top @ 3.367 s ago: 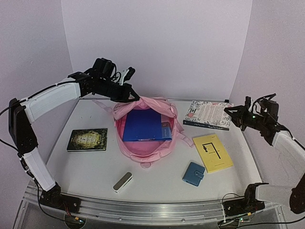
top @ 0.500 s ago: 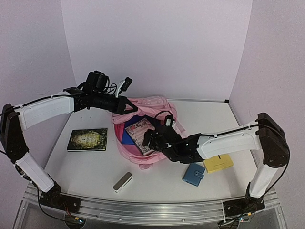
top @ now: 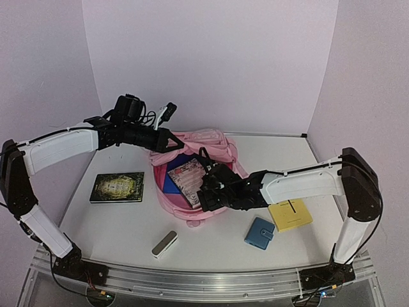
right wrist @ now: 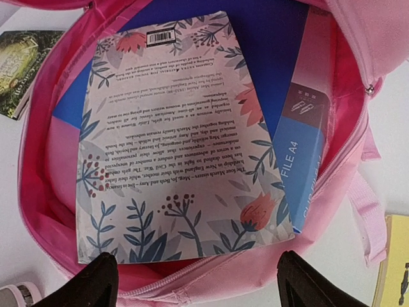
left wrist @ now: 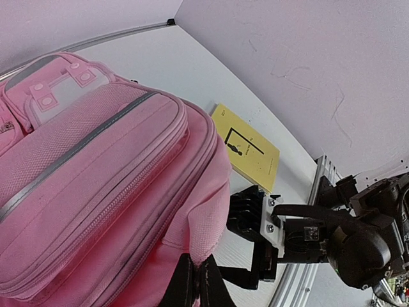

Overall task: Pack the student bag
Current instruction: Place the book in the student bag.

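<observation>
The student bag (top: 185,214) lies open in the middle of the table (top: 115,224), its long axis running away from me. My right end effector (right wrist: 201,281) hangs right over its mouth, spread wide and empty. The left end effector (top: 172,142) is pinched tight on the far rim.

Left arm (top: 61,144) stretched out long and raised, forearm about level, wrist pointing right. Left gripper (top: 176,143): jaws pinched together on the rim of the student bag (top: 211,137). In the left wrist view its fingers (left wrist: 192,288) meet with fabric between them. Right arm (top: 300,184) bent sharply at a high elbow, forearm running left and low. Right gripper (top: 206,195) points down, fingers (right wrist: 102,284) spread wide, gripping nothing.
</observation>
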Robot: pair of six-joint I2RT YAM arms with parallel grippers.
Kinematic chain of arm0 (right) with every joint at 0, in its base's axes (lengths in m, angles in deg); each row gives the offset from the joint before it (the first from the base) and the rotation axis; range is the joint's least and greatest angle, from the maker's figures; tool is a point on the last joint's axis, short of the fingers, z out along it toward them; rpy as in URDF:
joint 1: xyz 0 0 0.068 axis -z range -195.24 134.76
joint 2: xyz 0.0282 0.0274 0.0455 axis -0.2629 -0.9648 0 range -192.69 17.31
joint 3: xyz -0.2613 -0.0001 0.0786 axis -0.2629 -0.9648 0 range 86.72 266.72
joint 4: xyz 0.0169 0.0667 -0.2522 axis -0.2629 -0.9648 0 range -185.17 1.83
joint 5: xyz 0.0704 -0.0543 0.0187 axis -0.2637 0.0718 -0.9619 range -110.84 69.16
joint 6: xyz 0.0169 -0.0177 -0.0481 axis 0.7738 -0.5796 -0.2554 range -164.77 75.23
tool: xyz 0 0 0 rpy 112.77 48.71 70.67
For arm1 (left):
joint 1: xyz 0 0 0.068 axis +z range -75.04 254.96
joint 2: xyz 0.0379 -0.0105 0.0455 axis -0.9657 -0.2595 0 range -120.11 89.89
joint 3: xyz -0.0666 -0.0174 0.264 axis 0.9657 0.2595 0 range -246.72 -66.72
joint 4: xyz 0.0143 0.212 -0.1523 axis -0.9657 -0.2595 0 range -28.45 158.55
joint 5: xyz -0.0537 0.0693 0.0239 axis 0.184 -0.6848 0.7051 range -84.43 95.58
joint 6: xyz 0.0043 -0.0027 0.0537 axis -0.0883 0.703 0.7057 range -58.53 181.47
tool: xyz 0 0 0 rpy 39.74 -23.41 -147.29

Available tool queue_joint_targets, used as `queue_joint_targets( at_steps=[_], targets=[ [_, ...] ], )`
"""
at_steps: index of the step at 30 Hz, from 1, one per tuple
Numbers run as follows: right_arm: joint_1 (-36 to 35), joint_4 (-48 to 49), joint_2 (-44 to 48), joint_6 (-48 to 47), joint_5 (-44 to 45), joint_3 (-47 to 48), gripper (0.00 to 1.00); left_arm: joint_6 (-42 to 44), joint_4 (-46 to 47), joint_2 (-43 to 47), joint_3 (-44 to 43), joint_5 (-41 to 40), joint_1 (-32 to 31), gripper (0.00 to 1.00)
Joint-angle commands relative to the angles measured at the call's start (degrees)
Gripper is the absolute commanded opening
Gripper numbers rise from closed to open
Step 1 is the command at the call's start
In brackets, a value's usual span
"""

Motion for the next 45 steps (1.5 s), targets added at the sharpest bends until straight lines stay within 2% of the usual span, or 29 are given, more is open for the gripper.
queue_joint_targets(
  at_steps=[1,14,19,24,28,33,38,45],
  targets=[
    [0.25,-2.03,-2.95,-4.00,-0.34,2.35,0.84,0.74,3.22,4.01,-1.42,1.74,-0.03,0.00],
    [0.06,1.96,-9.28,-2.74,-3.95,6.90,0.84,1.16,2.82,3.90,-1.59,1.27,-0.05,0.00],
    [0.05,6.66,-13.03,1.71,-1.48,9.71,0.84,1.17,2.65,3.66,-1.62,1.30,-0.04,0.00],
    [0.05,8.25,-15.96,1.70,1.06,13.21,0.83,1.24,2.63,3.57,-1.62,1.43,-0.03,0.00],
    [-0.42,9.06,-13.35,-1.63,-0.58,12.49,0.83,1.39,2.52,3.79,-1.65,1.05,-0.06,0.00],
    [-2.40,10.00,-6.40,-6.81,0.74,6.13,0.87,1.68,2.40,4.12,-1.67,0.64,-0.04,0.00],
    [-2.58,10.00,-0.88,-7.96,-1.13,0.47,0.91,1.68,2.38,4.05,-1.79,0.78,-0.07,0.00],
    [-2.60,9.38,-4.52,-11.22,-0.05,2.68,0.91,1.60,2.26,4.03,-1.88,1.05,-0.12,0.00]
  ],
)
